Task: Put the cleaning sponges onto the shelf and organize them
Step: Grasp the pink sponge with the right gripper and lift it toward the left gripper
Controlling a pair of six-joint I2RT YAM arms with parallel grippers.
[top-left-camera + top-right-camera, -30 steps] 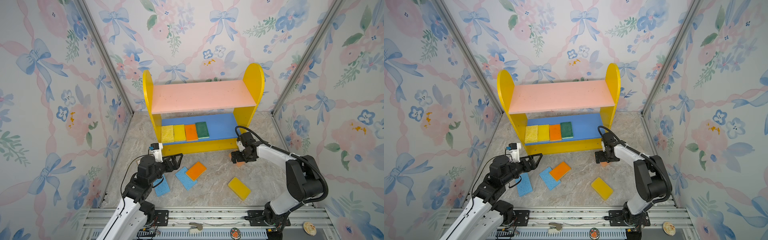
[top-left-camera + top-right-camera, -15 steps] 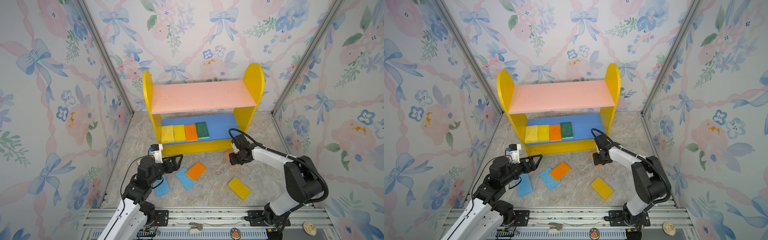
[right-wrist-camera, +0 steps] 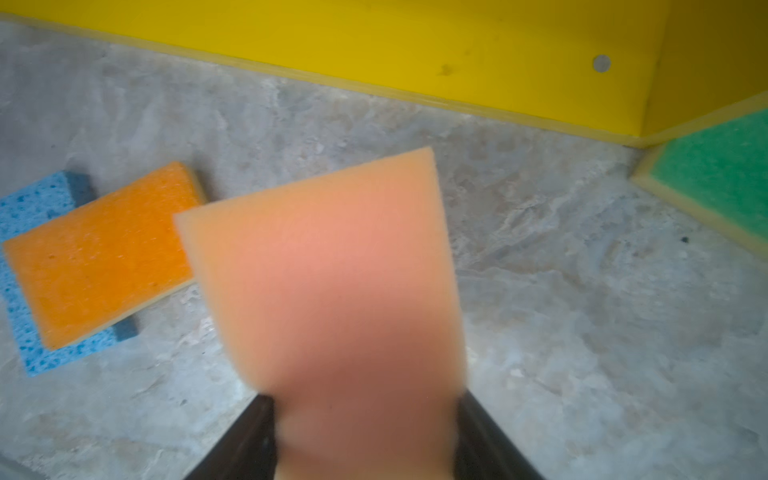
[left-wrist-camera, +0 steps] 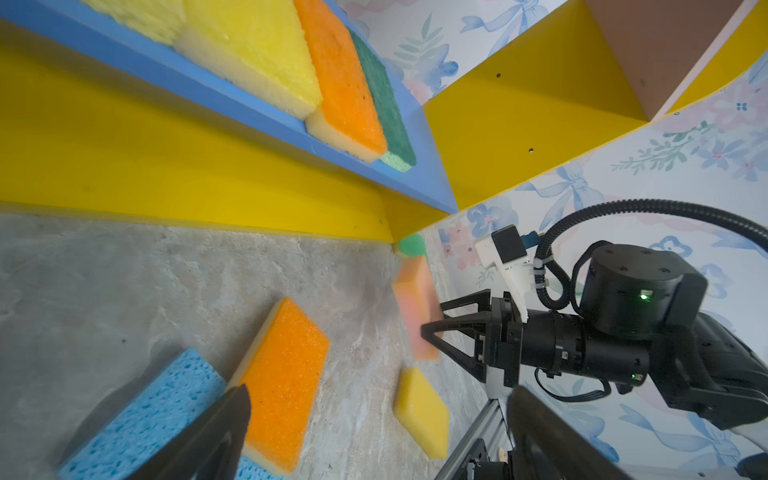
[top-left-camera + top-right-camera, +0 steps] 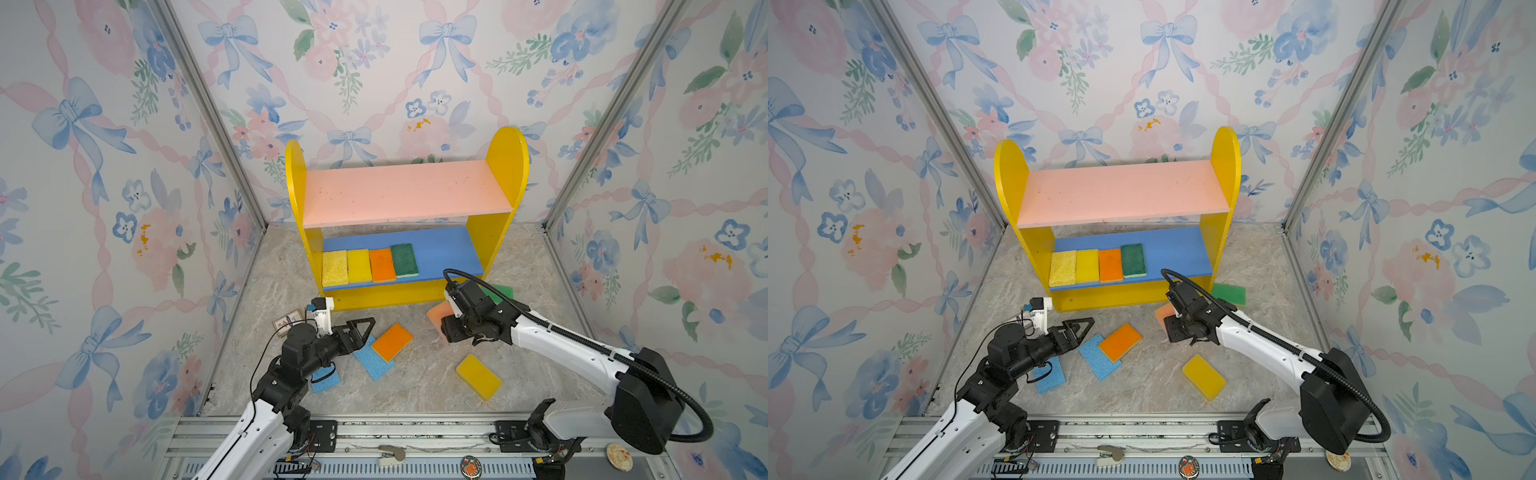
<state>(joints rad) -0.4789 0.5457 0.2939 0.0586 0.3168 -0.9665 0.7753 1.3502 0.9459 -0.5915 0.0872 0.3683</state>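
peach sponge (image 3: 332, 291), pinched by the right gripper (image 4: 434, 322) over the table (image 5: 415, 386), just in front of the shelf (image 5: 505, 166); four sponges (image 5: 370, 264) lie in a row on its blue lower board (image 5: 440, 249); left gripper (image 5: 361, 332) spread wide above a blue sponge (image 5: 372, 361).

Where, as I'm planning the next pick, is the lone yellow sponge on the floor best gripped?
Probably from above, across its short width: the yellow sponge lies flat and clear of the others, both long sides exposed. Pinch those at mid-length, wrist turned to match its diagonal lie.
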